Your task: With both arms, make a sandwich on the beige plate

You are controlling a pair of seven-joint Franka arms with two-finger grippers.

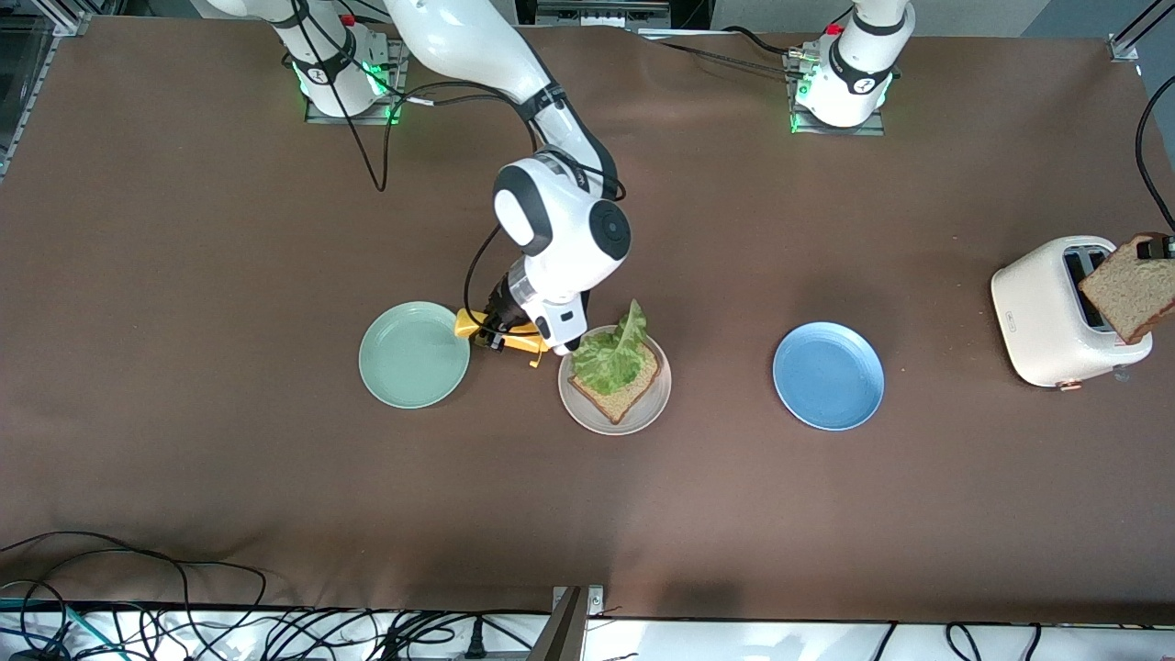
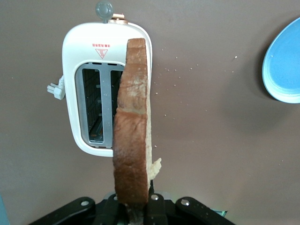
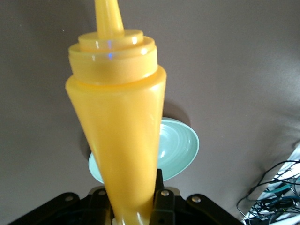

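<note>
Front view, frame centre: my right hand (image 1: 500, 332) clamped a yellow sauce bottle (image 1: 496, 336) beside the beige plate (image 1: 615, 416) carrying bread (image 1: 622, 390) and lettuce (image 1: 613, 356). At right edge, my left hand (image 1: 1158, 248) gripped the second slice (image 1: 1129, 288) above the toaster (image 1: 1046, 317).

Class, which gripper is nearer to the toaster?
Left. The left gripper holds a bread slice over the toaster; the right gripper holds a yellow bottle by the beige plate.

Left gripper (image 1: 1158, 246) mostly past the front view's edge. Right gripper covers the middle of the yellow bottle (image 1: 500, 336). Lettuce (image 1: 613, 353) hides the middle of the bread (image 1: 624, 390). Toaster (image 2: 93, 84) label unreadable.
</note>
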